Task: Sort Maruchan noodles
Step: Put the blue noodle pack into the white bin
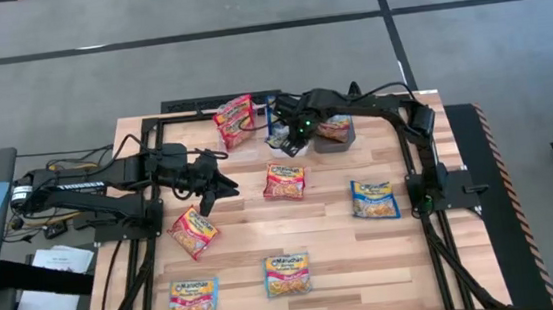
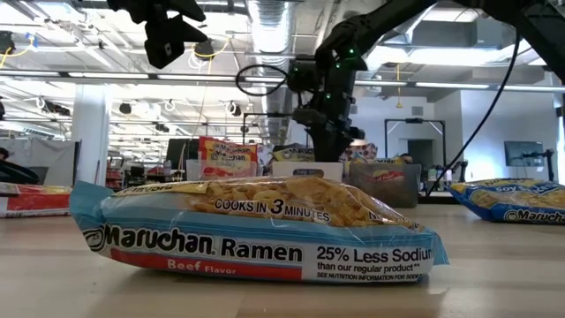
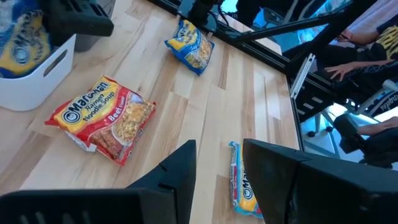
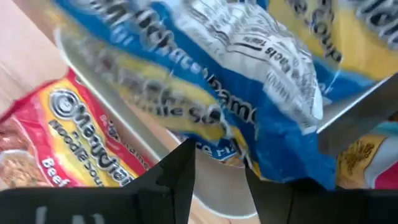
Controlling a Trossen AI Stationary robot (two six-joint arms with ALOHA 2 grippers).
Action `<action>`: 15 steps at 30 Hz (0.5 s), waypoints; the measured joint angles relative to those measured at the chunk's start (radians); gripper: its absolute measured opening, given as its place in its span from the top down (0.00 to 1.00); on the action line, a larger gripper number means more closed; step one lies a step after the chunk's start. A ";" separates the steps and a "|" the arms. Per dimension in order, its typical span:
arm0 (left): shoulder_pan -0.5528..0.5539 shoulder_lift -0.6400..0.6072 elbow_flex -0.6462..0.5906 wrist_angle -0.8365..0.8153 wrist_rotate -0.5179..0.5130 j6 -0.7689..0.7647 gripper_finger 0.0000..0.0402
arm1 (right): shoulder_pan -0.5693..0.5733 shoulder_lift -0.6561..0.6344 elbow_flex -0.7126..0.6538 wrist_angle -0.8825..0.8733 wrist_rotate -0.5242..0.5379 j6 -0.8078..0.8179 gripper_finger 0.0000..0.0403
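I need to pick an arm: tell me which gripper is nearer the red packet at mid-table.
Right. The left gripper hovers higher up and farther from the red packet; the right gripper is over the far bins.

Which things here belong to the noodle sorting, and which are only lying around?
Belong to the job:
- red noodle packets
- blue noodle packets
- dark grey bin
- white bin
- left gripper, right gripper

Only lying around:
- papers beside the table
- cables

The light is bright and even, coming from ceiling lamps [image 2: 265,22]. Shadows on the desk [image 1: 334,240] are soft. The blue packet [image 4: 249,93] near the right wrist is blurred.
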 joint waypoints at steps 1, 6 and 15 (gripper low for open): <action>0.000 0.000 0.000 0.000 0.000 0.000 0.71 | -0.002 0.000 -0.007 0.000 0.001 0.000 0.60; 0.000 0.000 0.000 0.000 0.000 -0.001 0.71 | -0.003 0.000 -0.014 0.007 0.008 -0.001 0.60; 0.000 0.000 0.000 0.000 0.000 -0.003 0.71 | -0.009 -0.011 -0.015 0.005 -0.032 -0.009 0.60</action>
